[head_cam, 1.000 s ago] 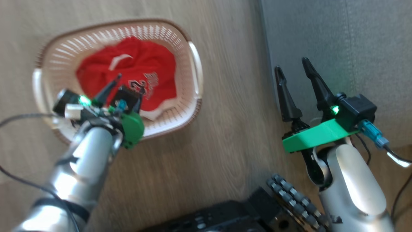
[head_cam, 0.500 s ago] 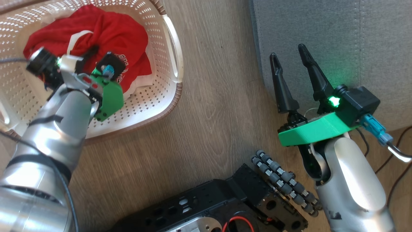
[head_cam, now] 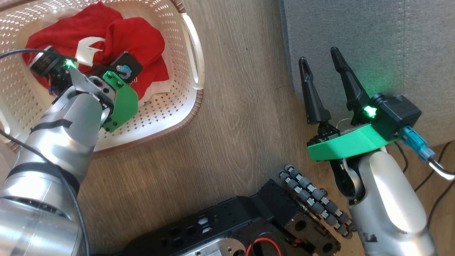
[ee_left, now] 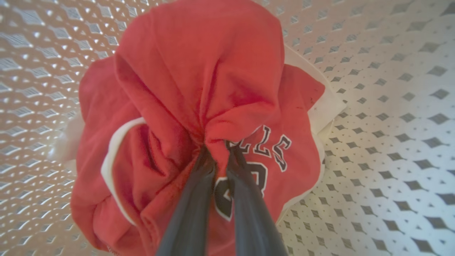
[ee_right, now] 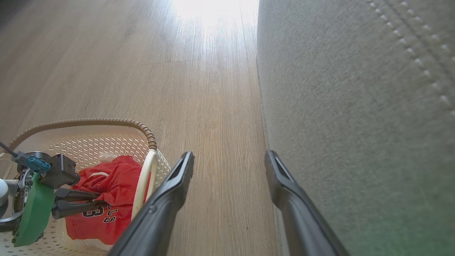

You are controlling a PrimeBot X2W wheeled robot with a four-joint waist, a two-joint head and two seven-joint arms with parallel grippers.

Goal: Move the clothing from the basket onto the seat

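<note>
The red clothing (head_cam: 135, 39) with white trim lies bunched in the cream perforated basket (head_cam: 160, 106) at the upper left. In the left wrist view my left gripper (ee_left: 217, 149) is shut on a gathered fold of the clothing (ee_left: 199, 71), just above the "BULLS" lettering. The right wrist view also shows the left gripper (ee_right: 101, 199) pinching the clothing (ee_right: 110, 192) inside the basket (ee_right: 89, 122). My right gripper (head_cam: 319, 57) stands open and empty at the edge of the grey seat (head_cam: 373, 42), on the right. Between its fingers lies the line where floor meets seat (ee_right: 355, 124).
Wooden floor (head_cam: 241, 106) separates basket and seat. My black wheeled base (head_cam: 249, 220) fills the bottom middle. Cables (head_cam: 440, 199) hang at the lower right by the right forearm. The basket's white handle (head_cam: 193, 53) faces the seat.
The left gripper's fingers have closed on the red fabric and gathered it into a fold. The head camera shifted earlier, moving the basket up and left in view. The right arm stays still.
</note>
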